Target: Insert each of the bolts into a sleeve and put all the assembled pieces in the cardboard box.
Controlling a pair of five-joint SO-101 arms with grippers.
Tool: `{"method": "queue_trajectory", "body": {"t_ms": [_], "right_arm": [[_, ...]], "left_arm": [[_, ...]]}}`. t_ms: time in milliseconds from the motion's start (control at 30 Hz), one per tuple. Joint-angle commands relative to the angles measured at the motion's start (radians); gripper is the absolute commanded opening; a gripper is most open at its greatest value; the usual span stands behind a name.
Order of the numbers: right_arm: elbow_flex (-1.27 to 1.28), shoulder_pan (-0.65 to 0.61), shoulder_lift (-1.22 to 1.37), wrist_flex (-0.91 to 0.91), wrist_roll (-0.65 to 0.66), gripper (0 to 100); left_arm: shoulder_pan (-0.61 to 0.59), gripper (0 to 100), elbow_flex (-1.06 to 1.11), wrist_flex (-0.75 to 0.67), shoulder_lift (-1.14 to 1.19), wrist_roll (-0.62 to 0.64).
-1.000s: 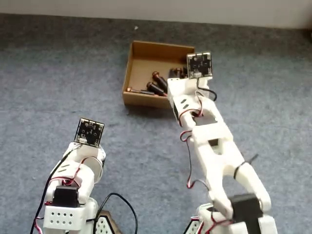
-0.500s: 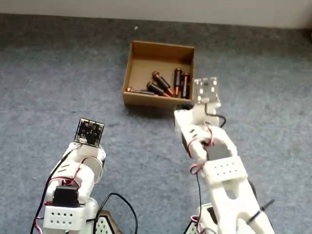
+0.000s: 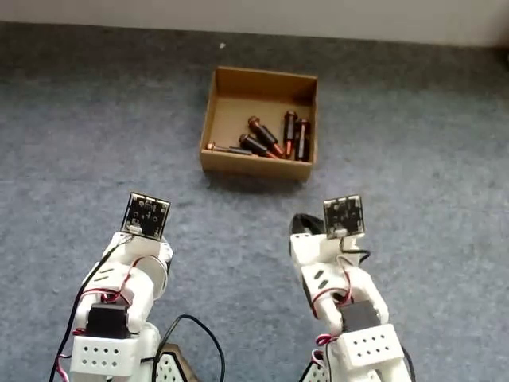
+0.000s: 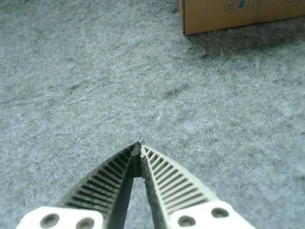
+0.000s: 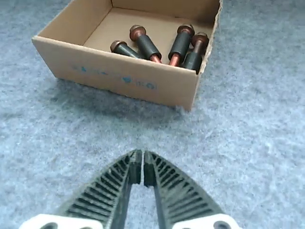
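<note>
- Cardboard box (image 3: 256,164): sits in the upper middle of the high view on the grey, carpet-like tabletop (image 3: 95,119), open side up.
- Assembled pieces (image 3: 266,135): lie inside the box, copper-coloured bolts pushed through dark sleeves; five counted from above, bunched toward the right and front of the box floor, one thin piece (image 3: 229,149) lying along the front wall.
- Same box (image 5: 119,76) in the upper part of the right wrist view: shows four pieces, two (image 5: 143,44) angled side by side in the middle, two (image 5: 182,43) against the right wall, close together.
- Right gripper (image 5: 142,157): hangs over bare tabletop just in front of the box, fingers (image 5: 167,183) brought together to the narrowest slit, holding nothing.
- Right arm (image 3: 342,274): folded back in the lower right of the high view, well short of the box.
- Left gripper (image 4: 140,149): hangs over tabletop, fingers (image 4: 112,179) closed tip to tip, nothing between them; box corner (image 4: 238,14) at the upper right of that view, apart from the tips.
- Left arm (image 3: 131,274): folded in the lower left of the high view, well apart from the box.
</note>
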Motion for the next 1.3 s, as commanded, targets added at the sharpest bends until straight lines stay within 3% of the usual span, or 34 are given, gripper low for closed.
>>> {"method": "queue_trajectory", "body": {"t_ms": [0,567,833,933,1267], "right_arm": [[0.087,-0.013,-0.139,0.007,-0.002,0.5],[0.153,-0.013,-0.352,0.599,-0.008,0.5],[0.153,-0.008,-0.352,0.742,-0.003,0.5],[0.153,-0.008,-0.363,0.819,-0.003,0.5],[0.153,-0.008,-0.363,0.819,-0.002,0.5]], "left_arm": [[0.012,1,-0.004,-0.018,-0.007,-0.012],[-0.004,1,0.110,-0.054,-0.005,-0.012],[-0.028,1,0.110,0.107,-0.007,-0.011],[-0.028,1,0.110,0.114,-0.007,-0.011],[-0.028,1,0.110,0.117,-0.007,-0.009]]}}
